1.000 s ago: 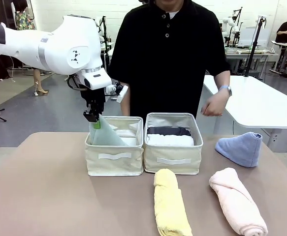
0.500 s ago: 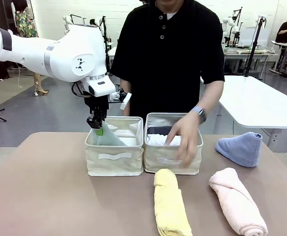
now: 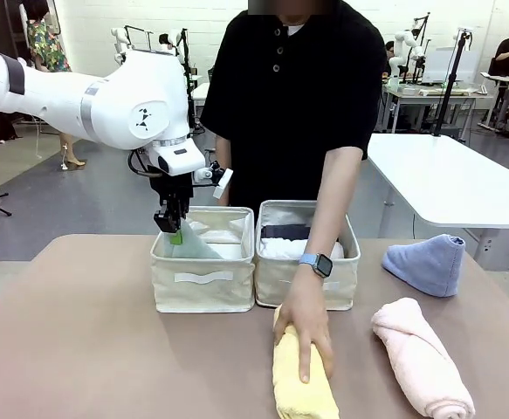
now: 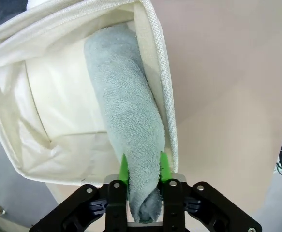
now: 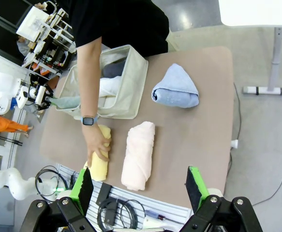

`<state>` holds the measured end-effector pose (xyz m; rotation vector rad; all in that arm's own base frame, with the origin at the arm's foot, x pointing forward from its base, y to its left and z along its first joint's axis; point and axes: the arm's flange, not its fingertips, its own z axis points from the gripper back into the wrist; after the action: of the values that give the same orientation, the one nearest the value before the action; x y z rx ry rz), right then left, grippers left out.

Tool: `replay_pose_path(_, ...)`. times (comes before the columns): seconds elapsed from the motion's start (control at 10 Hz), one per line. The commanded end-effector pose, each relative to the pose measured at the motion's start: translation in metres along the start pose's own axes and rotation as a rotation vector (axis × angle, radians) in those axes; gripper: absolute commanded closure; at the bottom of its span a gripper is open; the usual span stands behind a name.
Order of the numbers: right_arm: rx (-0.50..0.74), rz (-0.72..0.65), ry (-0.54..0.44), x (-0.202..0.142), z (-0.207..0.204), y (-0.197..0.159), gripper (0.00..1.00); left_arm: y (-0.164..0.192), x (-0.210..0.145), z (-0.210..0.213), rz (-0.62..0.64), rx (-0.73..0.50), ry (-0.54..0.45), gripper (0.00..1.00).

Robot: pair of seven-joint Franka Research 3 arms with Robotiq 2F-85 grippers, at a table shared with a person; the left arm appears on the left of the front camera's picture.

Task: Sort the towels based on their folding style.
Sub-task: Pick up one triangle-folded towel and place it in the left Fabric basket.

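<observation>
The mint green towel lies in the left basket, its tip between the pads of your left gripper — gripping or slack, I cannot tell. Open fully, then lift straight up — no snagging.

Person's hand now down on the yellow towel; mint towel lower in left basket.

On table, mid-depth: left basket and right basket, side by side, touching.
In left basket: leaning cone-folded towel, along its left wall.
In right basket: front rolled towel before back rolled towel.
Just before right basket: third rolled towel, person's hand on its far end.
Right of that, apart: fourth rolled towel.
Behind it, right of right basket: second cone-folded towel.
</observation>
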<state>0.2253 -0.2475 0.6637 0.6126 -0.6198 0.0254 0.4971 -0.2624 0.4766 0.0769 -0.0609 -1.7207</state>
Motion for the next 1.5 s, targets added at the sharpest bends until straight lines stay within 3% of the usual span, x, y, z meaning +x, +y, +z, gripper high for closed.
replay_pose_path(0.0,0.02,0.01,-0.01,-0.001,-0.001,-0.001,0.0,-0.002,0.001,-0.004,0.016,0.023,0.01,0.09)
replay_pose_path(0.1,0.02,0.01,-0.01,-0.001,-0.001,-0.001,0.0,-0.002,0.001,-0.003,0.02,0.023,0.007,0.0)
replay_pose_path(1.0,0.02,0.01,-0.01,-0.001,-0.001,-0.001,0.0,-0.004,-0.002,0.003,0.019,0.025,-0.015,0.0)
replay_pose_path(1.2,0.02,0.01,-0.01,-0.001,-0.001,-0.001,0.0,-0.029,-0.022,0.051,0.052,0.017,-0.126,0.0)
replay_pose_path(1.4,0.02,0.01,-0.01,-0.001,-0.001,-0.001,0.0,-0.095,-0.087,0.135,0.042,0.012,-0.343,0.0)
